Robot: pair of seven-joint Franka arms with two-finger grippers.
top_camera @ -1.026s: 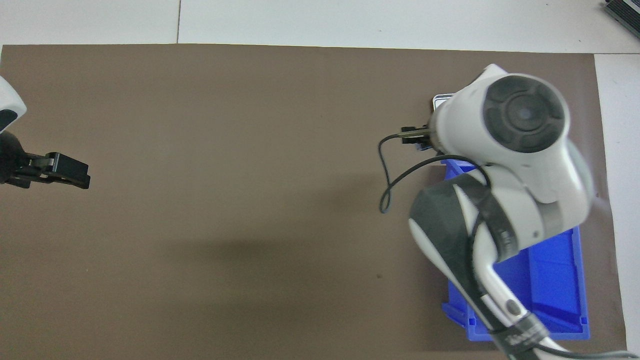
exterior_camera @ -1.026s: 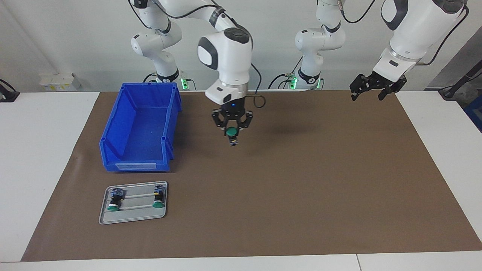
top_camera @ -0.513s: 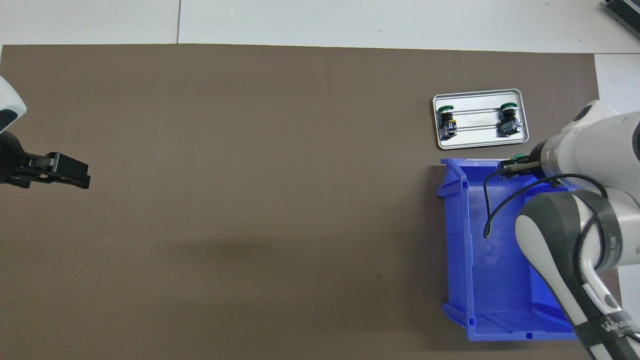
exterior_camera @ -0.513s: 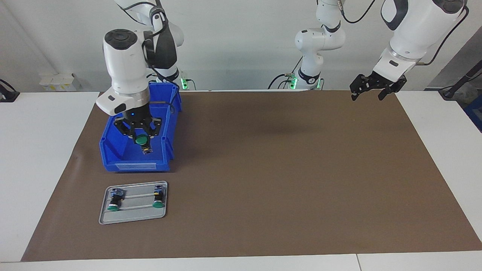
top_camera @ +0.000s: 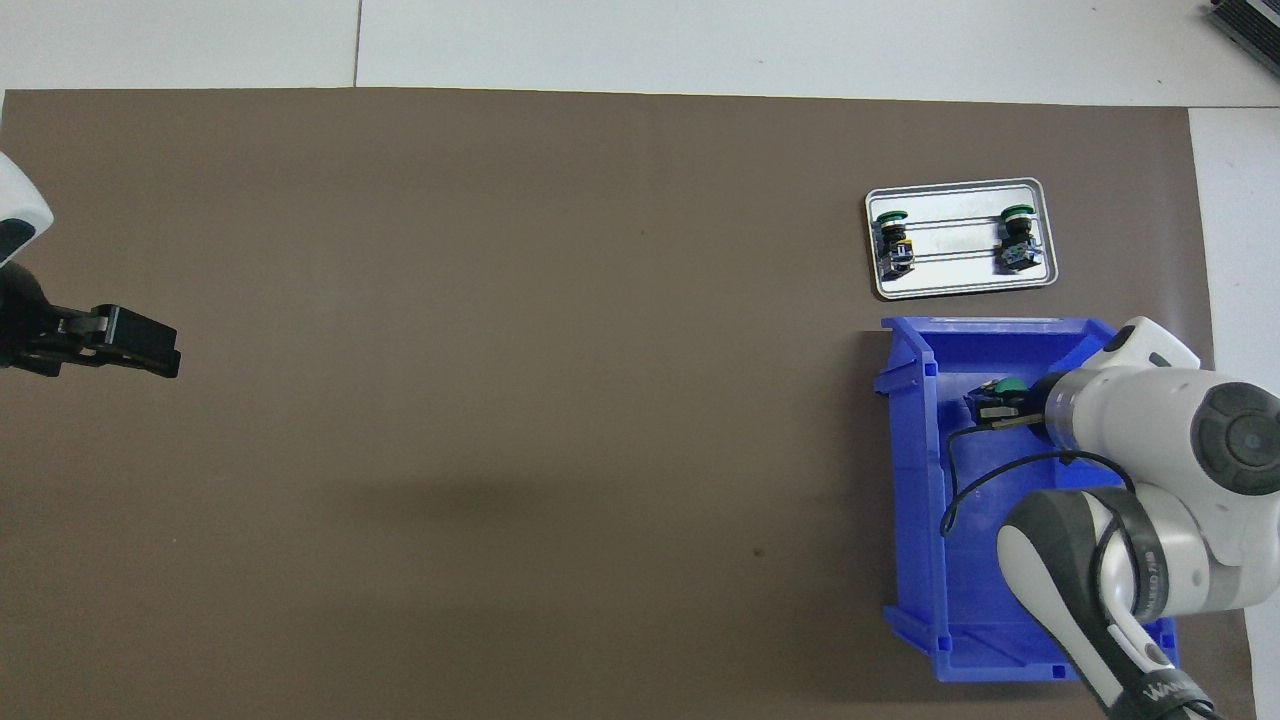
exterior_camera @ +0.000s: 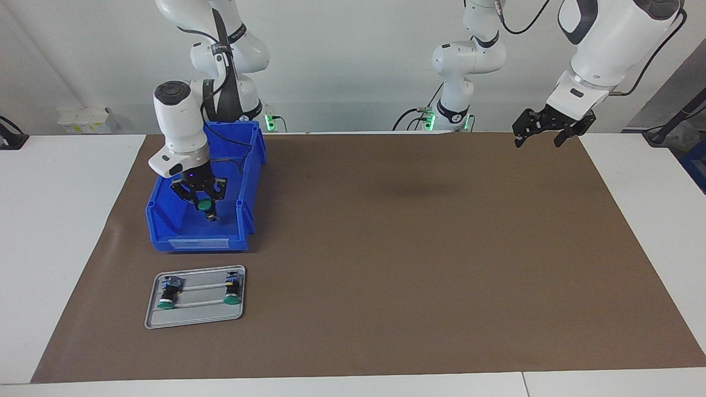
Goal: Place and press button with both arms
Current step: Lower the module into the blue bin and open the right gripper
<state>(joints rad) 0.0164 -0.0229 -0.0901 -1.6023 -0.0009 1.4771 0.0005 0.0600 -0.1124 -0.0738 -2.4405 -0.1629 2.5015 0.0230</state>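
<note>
Holding: right gripper (exterior_camera: 205, 205), in the left-centre of the facing view, is clamped on one green-capped button (exterior_camera: 206, 205), cap facing the camera, low inside the blue bin (exterior_camera: 165, 220).
Bin: one blue bin, open-topped, on the brown mat (exterior_camera: 386, 248); the right arm (exterior_camera: 179, 124) reaches down into it from the top left of the facing view.
Tray: one grey tray (exterior_camera: 196, 314) at lower left of the facing view, just below the bin.
Buttons on tray: two further green-capped buttons, one (exterior_camera: 167, 295) at each end (exterior_camera: 232, 292), lying on their sides, well apart.
Buttons in all: three.
Waiting: left gripper (exterior_camera: 546, 129), jaws spread and empty, hangs over the mat's edge at upper right of the facing view.
Arms: two.
</note>
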